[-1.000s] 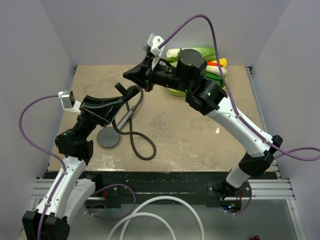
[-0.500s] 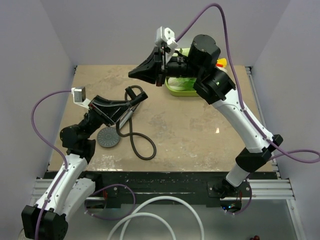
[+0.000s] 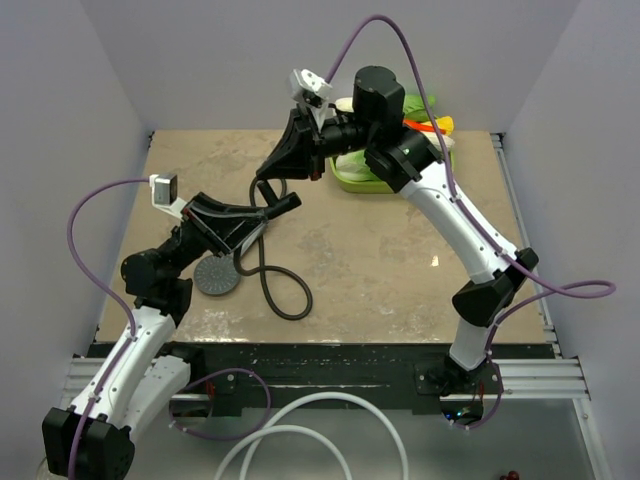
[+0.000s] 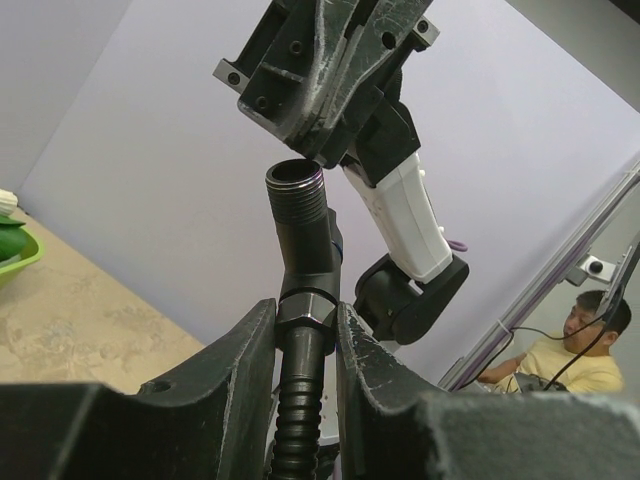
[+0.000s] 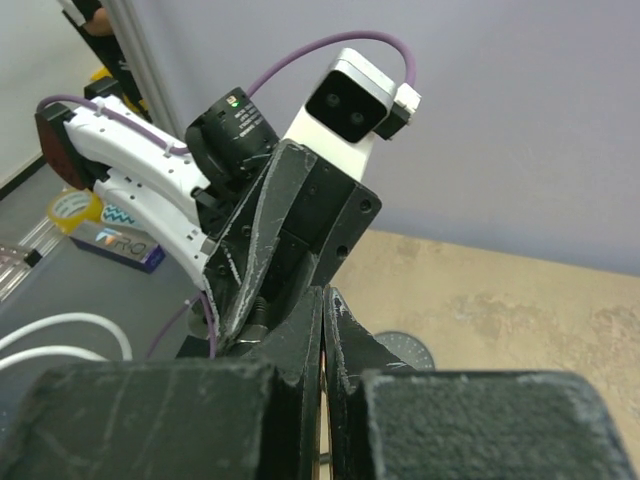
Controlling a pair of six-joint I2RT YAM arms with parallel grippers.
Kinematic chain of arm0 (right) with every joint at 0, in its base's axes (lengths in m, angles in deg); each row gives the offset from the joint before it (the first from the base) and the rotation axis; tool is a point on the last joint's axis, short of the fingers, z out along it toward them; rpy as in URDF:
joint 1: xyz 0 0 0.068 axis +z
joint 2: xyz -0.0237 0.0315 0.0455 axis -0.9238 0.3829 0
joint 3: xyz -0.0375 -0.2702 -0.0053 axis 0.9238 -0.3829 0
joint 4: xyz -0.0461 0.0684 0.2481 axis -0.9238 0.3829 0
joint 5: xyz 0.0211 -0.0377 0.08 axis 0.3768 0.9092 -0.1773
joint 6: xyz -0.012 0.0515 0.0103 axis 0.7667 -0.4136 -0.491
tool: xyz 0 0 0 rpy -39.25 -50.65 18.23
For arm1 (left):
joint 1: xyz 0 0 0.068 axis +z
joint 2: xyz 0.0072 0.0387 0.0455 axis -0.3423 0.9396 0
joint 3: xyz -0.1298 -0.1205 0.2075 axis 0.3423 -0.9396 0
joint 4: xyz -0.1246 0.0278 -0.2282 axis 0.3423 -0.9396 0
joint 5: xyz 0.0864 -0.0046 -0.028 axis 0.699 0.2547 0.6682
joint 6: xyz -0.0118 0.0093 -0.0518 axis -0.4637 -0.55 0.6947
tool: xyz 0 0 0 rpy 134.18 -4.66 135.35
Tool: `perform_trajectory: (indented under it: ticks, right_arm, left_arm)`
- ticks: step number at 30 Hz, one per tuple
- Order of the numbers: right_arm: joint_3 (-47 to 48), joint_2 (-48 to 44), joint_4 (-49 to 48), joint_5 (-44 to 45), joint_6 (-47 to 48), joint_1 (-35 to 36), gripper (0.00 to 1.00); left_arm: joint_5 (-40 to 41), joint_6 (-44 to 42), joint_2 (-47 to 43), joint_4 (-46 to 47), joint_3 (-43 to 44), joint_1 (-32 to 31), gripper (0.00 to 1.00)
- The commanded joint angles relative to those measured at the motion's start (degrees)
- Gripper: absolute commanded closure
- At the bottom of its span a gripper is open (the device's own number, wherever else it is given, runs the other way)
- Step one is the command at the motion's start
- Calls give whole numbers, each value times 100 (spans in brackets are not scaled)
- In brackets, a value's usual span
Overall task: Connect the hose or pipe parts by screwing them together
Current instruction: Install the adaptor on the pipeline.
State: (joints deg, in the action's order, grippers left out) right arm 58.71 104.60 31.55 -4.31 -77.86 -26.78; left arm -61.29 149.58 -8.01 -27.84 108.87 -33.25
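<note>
Fitting: one, small and black [image 4: 303, 230], upright with its threaded end up, held above the table [image 3: 380, 260].
Hose: one, thin and black [image 3: 283, 300]; one end runs up into the fitting's nut, and the rest lies looped on the table.
Shower head: one, dark grey [image 3: 217, 276]; its round disc lies flat on the table near the left arm, and its handle is partly hidden under that arm.
Left pincer: [image 4: 305, 318] almost closed, clamped on the fitting at the nut, with one of its fingers [image 4: 250, 350] on each side.
Right pincer: [image 5: 323, 305] fully closed with its fingers pressed together and nothing between them. Its tip hangs just above the threaded end; whether it touches cannot be told.
Bowl: one, green [image 3: 358, 180], at the table's far edge with coloured items inside.
White hose: [image 3: 300, 410] thick, curving below the table's near edge.
Cables: purple [image 3: 85, 215], one on each arm.
</note>
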Motion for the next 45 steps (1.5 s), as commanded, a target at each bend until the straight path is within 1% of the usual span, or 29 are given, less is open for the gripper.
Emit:
perform_trajectory:
  ticks: [1, 5, 7, 8, 9, 10, 18, 22, 23, 26, 28, 32, 35, 40, 45]
  right_arm:
    - [25, -203, -117, -322, -122, -19, 100]
    - [-107, -353, -257, -24, -69, -37, 100]
    - [-238, -449, -721, -83, -305, -45, 100]
    - [-457, -528, -993, -214, -489, -37, 100]
    - [-554, -555, -1509, -320, -839, -45, 100]
    - [-608, -555, -1636, -399, -938, -37, 100]
    - [-722, -573, -1629, -593, -965, -19, 100]
    - [-486, -432, -972, -620, -562, -19, 100]
    - [-268, -362, -465, -585, -239, -19, 100]
    - [42, -160, 224, -488, 185, -19, 100]
    - [-10, -159, 295, -409, 273, -10, 100]
    - [104, -89, 883, -181, 791, -19, 100]
    - [95, -45, 1104, -84, 967, -10, 100]
    - [86, -1, 1429, 136, 1249, -19, 100]
    - [-72, 34, 1509, 145, 1346, -54, 100]
  left_arm:
    - [68, 181, -22, 396, 178, -21, 100]
    - [76, 173, -13, 370, 178, -30, 100]
    - [103, 173, -13, 370, 161, -30, 100]
    - [112, 164, -13, 370, 152, -39, 100]
    - [120, 172, -4, 361, 152, -39, 100]
    - [129, 173, -4, 352, 152, -39, 100]
    - [155, 146, -13, 370, 161, -39, 100]
    - [191, 155, -4, 379, 187, -39, 100]
    - [191, 155, -4, 370, 178, -39, 100]
    - [182, 172, 4, 361, 204, -39, 100]
    - [173, 164, 13, 361, 231, -39, 100]
    - [156, 155, 48, 352, 283, -39, 100]
    - [156, 173, 75, 387, 362, -39, 100]
    - [120, 208, 92, 466, 451, -39, 100]
    - [50, 269, 57, 633, 565, -39, 100]
